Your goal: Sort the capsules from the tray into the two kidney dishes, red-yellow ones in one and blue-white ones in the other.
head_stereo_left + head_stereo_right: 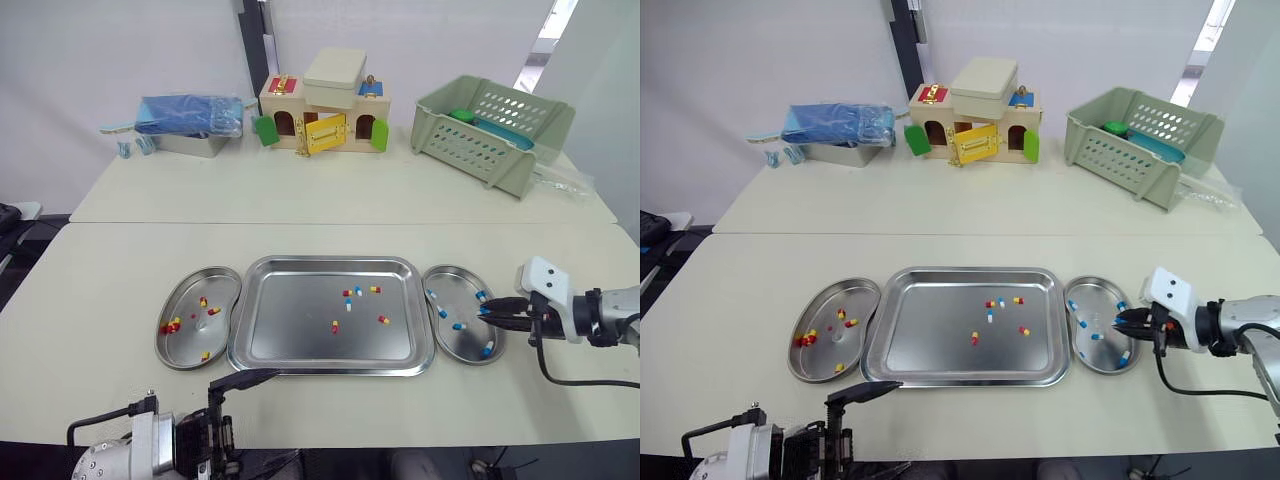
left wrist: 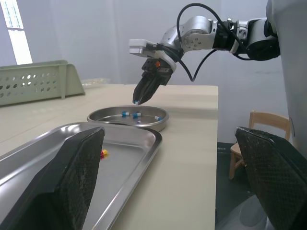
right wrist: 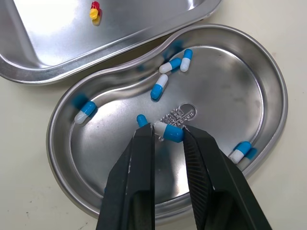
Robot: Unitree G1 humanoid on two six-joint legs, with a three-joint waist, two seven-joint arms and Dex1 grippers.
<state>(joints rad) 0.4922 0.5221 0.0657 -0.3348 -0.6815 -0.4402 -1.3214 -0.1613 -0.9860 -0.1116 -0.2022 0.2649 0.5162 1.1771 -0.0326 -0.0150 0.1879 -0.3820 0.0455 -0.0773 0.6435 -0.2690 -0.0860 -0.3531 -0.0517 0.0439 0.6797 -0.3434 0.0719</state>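
Just in front of the tray (image 1: 300, 345), the left gripper (image 2: 169, 133) hangs with its fingers spread wide and nothing between them. A few capsules (image 1: 334, 326), red-yellow and blue-white mixed, lie loose in the tray. Just left of the tray, the left kidney dish (image 1: 185, 347) holds red-yellow capsules (image 1: 172, 325). Just right of the tray, the right gripper (image 3: 167, 136) is clamped on a blue-white capsule (image 3: 171, 132) above the right kidney dish (image 1: 465, 347), where other blue-white capsules (image 3: 159, 87) lie. Well behind the tray, a toy house (image 1: 322, 115) and a green basket (image 1: 490, 135) stand on the table (image 1: 120, 300).
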